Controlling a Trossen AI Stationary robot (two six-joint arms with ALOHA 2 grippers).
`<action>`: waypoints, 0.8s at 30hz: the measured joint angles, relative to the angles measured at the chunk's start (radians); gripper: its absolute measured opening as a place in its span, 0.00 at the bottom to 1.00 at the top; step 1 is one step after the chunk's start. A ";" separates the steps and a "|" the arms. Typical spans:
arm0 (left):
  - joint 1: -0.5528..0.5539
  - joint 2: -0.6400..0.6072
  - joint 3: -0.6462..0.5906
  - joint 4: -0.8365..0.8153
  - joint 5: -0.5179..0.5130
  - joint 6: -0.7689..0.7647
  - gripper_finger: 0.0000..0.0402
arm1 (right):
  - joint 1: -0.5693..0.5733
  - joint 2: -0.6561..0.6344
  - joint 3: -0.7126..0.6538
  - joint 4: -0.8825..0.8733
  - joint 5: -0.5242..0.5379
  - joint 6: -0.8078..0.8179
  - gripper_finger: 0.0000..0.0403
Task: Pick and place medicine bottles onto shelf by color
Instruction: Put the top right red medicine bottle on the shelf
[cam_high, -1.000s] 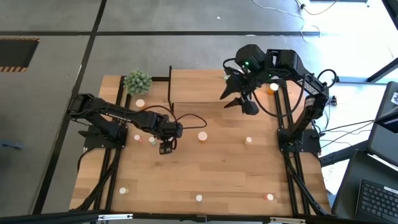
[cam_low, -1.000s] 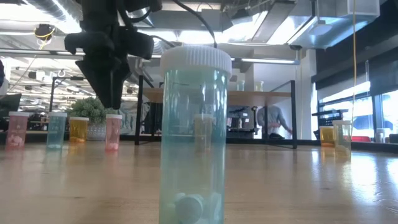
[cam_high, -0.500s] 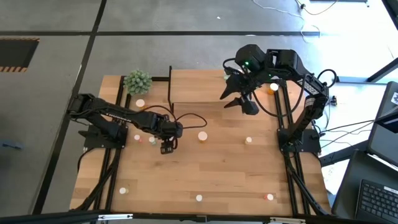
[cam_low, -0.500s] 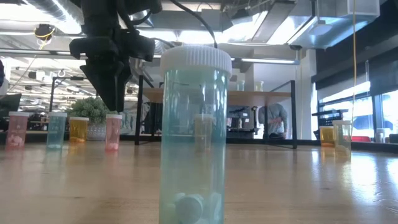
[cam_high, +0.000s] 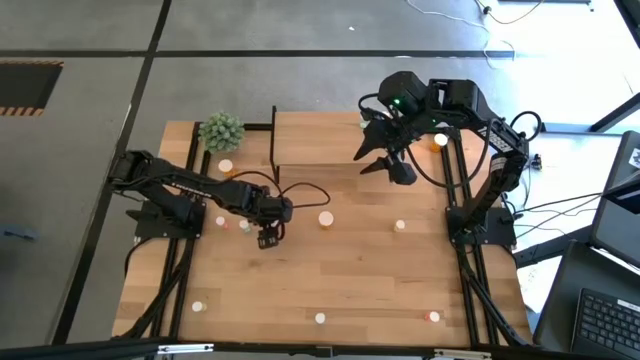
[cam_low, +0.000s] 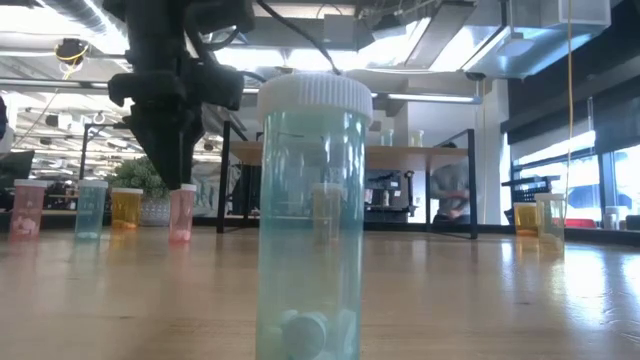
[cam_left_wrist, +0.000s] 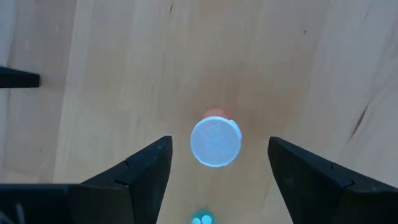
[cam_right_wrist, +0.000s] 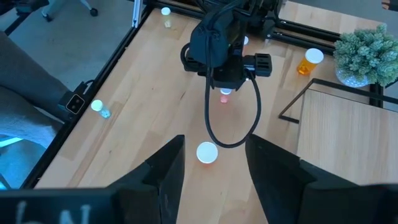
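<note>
A pink-red bottle with a white cap (cam_left_wrist: 215, 142) stands upright on the table by its base (cam_low: 180, 222). My left gripper (cam_left_wrist: 219, 144) is open right above it, pointing down, with one finger on each side of the cap and a gap on both sides. In the high view the left gripper (cam_high: 268, 237) hides this bottle. My right gripper (cam_high: 385, 152) is open and hovers over the front edge of the shelf (cam_high: 320, 140). Other bottles stand scattered: an orange one (cam_high: 327, 219), one near the plant (cam_high: 225, 167), and a pale green one (cam_low: 312, 220) close to the low camera.
The spiky plant (cam_high: 221, 130) sits at the far left corner beside the shelf's black frame (cam_high: 273, 140). Bottles stand near the near edge (cam_high: 320, 319) (cam_high: 432, 316) (cam_high: 198, 306) and mid-right (cam_high: 400, 226). A row of three bottles (cam_low: 90, 208) stands left of the pink one.
My left gripper has come down toward the pink-red bottle; its fingertips now reach the level of the cap, which showed clear below them before. The bottle has not moved.
</note>
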 joint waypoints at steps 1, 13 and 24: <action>0.000 0.000 0.000 0.011 0.000 0.000 0.65 | 0.000 0.000 0.000 0.000 0.000 0.000 0.43; 0.000 0.000 -0.006 0.024 0.000 -0.001 0.65 | 0.000 0.000 0.000 0.000 -0.001 0.003 0.43; 0.014 0.000 -0.023 0.057 0.021 -0.023 0.56 | 0.000 0.000 0.000 0.000 -0.027 0.003 0.43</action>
